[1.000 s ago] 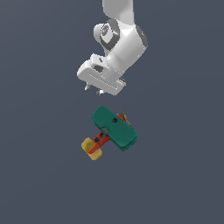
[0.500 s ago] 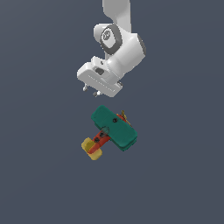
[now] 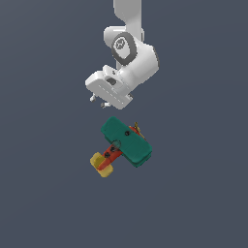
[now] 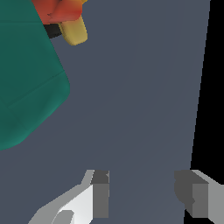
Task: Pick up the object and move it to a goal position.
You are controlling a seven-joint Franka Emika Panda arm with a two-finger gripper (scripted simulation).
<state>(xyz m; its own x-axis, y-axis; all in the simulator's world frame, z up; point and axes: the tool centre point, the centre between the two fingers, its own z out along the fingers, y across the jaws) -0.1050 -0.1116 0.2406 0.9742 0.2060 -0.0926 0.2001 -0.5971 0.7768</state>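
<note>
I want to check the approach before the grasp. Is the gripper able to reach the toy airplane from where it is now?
Probably yes. The gripper is open and hangs apart from the toy airplane; nothing stands between them. In the wrist view only bare floor lies between the fingers, so it must first shift over the wing.

A flat, plain slate-grey floor [image 3: 193, 193] carries everything and fills the exterior view. Directly on it lies one thing, the toy airplane [image 3: 127, 140]: broad teal-green wing uppermost, red body beneath it, yellow tail block toward the exterior view's left, small yellowish propeller toward the right. In the wrist view the floor ends at a straight edge against black.
</note>
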